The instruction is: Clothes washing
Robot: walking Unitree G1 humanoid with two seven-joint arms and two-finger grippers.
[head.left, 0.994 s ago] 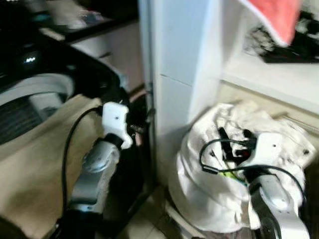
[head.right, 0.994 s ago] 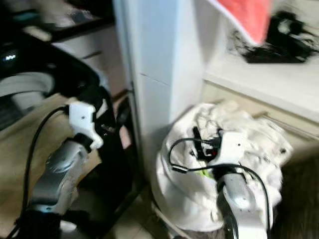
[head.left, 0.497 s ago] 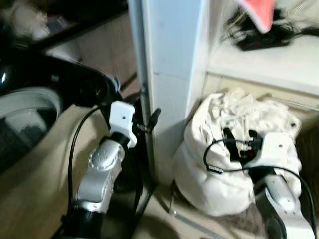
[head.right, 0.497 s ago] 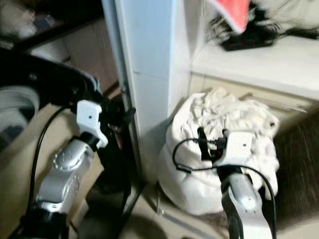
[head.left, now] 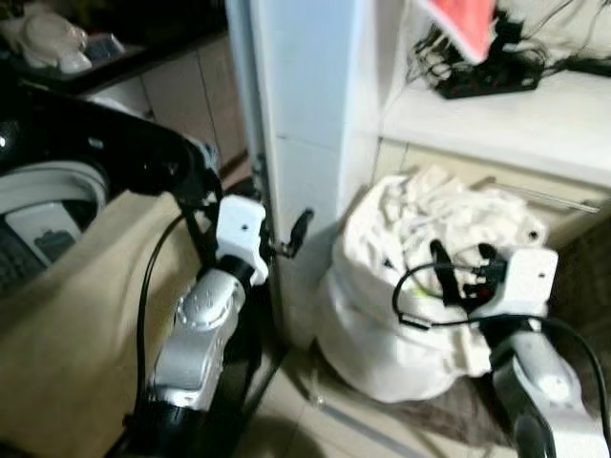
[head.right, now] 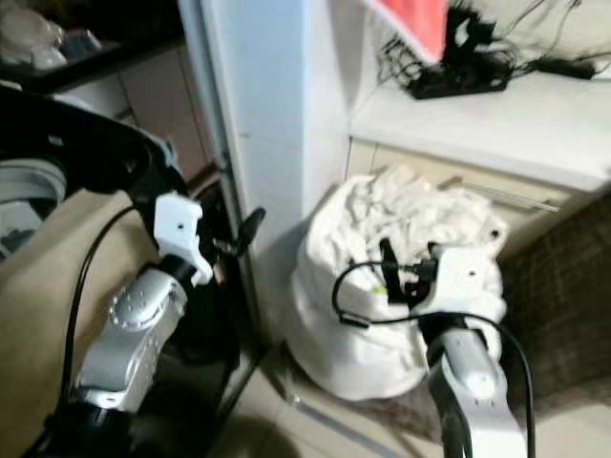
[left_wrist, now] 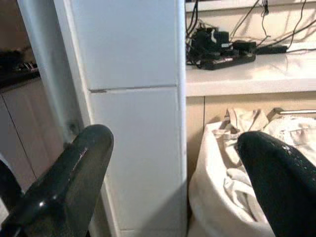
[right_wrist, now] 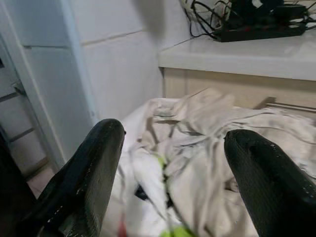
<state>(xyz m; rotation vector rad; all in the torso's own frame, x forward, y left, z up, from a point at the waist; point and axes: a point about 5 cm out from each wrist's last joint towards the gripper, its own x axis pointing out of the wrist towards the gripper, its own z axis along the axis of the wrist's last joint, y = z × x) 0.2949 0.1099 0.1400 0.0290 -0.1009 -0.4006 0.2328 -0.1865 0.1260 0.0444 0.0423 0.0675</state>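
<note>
A white laundry bag stuffed with crumpled white clothes stands on the floor against a white tiled pillar. My right gripper hangs open just in front of the bag's top, nothing between its fingers. To the left of the pillar my left gripper is raised and open, pointing at the pillar's lower edge, and it holds nothing. The washing machine, with a black top and round grey opening, is at the far left, a beige cloth draped over its front.
A white ledge above the bag carries a black power strip with tangled cables. A red cloth hangs at the top. A dark mat lies right of the bag. Pale floor tiles show between my arms.
The whole picture has shifted and sharpened as the camera moved; the pillar and bag now sit further left. Both grippers stay open in much the same pose.
</note>
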